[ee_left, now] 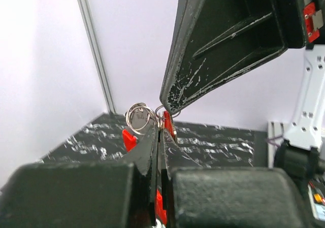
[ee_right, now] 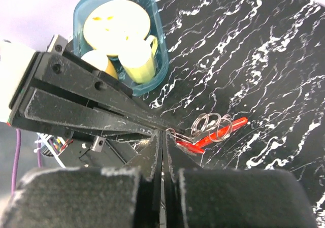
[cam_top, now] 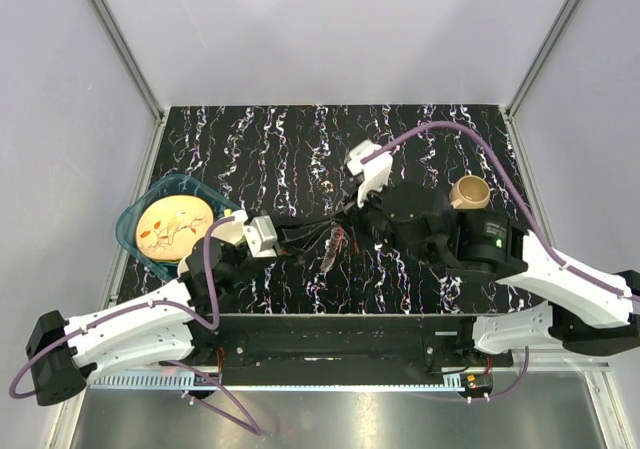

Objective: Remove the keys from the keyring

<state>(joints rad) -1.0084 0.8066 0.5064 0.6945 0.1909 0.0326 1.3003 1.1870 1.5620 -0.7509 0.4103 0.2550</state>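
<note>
Pinching keyring (ee_right: 205,126) at one spot: left tool (ee_left: 158,130) and right tool (ee_right: 162,137), tips nose to nose. Both tools pressed together, no gap showing. Keyring held up off desk (cam_top: 250,139), near desk middle, between two tools. Silver loops bunched just past tips. Keys (ee_right: 236,121) hang on ring, red heads sticking out each side. Cannot tell how many keys. Teal tub (ee_right: 160,45) at left desk edge, yellow plate (ee_right: 117,22) inside. Cups (ee_right: 139,60) in tub too, beside plate. Tan mug (cam_top: 470,191) on right, well apart from keyring.
</note>
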